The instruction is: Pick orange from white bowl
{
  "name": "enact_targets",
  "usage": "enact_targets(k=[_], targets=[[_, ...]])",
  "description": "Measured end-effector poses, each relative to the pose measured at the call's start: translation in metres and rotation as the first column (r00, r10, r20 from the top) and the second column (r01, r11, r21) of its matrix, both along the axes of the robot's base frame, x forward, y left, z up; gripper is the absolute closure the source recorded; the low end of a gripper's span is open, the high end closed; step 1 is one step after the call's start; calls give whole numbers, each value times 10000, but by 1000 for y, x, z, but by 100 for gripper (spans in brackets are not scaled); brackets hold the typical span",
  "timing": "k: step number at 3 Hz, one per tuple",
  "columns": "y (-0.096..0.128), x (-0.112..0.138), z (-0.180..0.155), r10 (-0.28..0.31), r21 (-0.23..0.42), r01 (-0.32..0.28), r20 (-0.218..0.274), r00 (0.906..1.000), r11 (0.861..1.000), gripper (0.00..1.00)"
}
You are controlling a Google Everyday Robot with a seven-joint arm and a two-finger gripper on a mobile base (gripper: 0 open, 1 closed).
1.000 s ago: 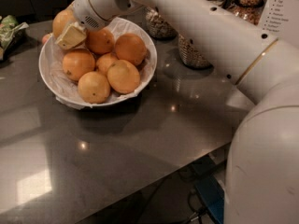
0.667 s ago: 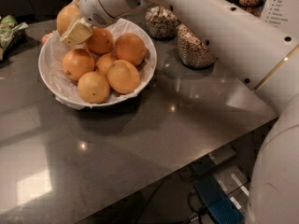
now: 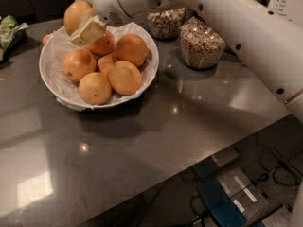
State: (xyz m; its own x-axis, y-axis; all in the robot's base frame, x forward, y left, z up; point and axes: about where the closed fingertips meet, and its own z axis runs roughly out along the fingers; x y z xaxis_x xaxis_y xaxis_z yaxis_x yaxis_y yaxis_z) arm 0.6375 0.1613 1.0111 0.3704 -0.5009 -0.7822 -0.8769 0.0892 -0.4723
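Note:
The white bowl with crinkled paper lining sits at the table's back left and holds several smaller, deeper-orange oranges. My gripper comes in from the upper right over the bowl's far-left rim. It is shut on the large, paler orange and holds it lifted above the others. One pale finger pad presses on the orange's near side; the other finger shows partly past the fruit's far upper edge. My white arm spans the top of the view.
Two glass jars of grains stand right of the bowl, one behind and one nearer. A green packet lies at the far left. The table's front edge runs diagonally, with cables and boxes on the floor below.
My gripper has lifted the large orange up from the bowl's far-left side. The other oranges have stayed put.

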Motion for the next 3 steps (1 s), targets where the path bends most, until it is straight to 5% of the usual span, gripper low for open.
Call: enact_targets(k=[2, 3], targets=[[-43, -67, -2, 717, 92, -714, -449, 9964, 9974, 100], [-45, -66, -2, 692, 96, -689, -453, 9966, 9976, 100]])
